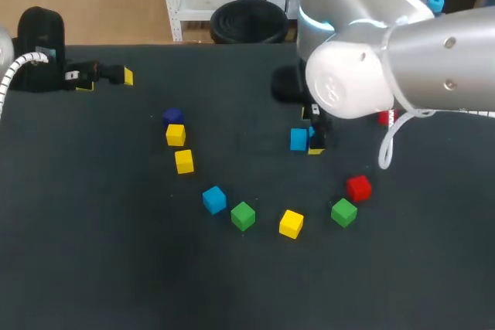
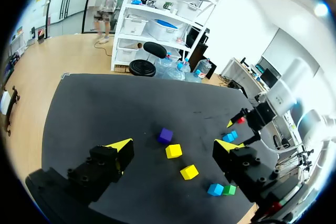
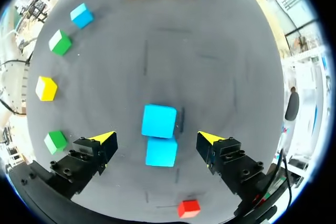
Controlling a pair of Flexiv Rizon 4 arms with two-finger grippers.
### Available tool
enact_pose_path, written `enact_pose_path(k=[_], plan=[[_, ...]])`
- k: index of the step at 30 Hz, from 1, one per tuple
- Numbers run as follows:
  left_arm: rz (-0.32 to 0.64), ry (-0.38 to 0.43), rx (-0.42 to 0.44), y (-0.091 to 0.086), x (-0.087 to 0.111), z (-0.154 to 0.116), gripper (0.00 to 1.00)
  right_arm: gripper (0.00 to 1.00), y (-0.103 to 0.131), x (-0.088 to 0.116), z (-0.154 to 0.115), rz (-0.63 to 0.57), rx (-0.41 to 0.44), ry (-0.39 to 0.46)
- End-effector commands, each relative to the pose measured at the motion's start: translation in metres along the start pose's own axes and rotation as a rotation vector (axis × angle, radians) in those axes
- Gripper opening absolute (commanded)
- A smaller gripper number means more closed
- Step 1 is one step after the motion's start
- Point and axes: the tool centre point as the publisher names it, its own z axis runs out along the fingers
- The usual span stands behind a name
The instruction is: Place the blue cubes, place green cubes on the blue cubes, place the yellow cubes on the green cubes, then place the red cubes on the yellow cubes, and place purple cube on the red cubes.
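Well, my right gripper (image 3: 156, 139) had its fingers spread wide, gripping nothing. Two blue cubes (image 3: 159, 120) lay touching each other on the table (image 1: 93, 253) between the yellow tips, clear of both. A red cube (image 3: 188, 208) sat near that pair, on the side away from the rest. Further out ran a loose arc: purple cube (image 1: 172, 116), two yellow cubes (image 1: 175, 135), a lone blue cube (image 1: 214, 199), a green cube (image 1: 243, 216), a third yellow cube (image 1: 291, 223), a second green cube (image 1: 343, 212) and a second red cube (image 1: 358, 188). My left gripper (image 2: 173, 146) hung over the table's far-left corner, fingers likewise apart and empty, well away from every cube.
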Motion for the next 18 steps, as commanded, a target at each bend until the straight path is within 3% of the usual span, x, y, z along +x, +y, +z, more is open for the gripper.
enact_pose_path(k=[1,18], plan=[[0.003,-0.006,0.012,0.003,0.001,0.000,1.00,1.00,0.006,-0.003,-0.001,-0.011,0.008,0.003],[0.003,-0.006,0.012,0.003,0.001,0.000,1.00,0.98,-0.005,-0.008,0.010,0.008,0.052,0.007]])
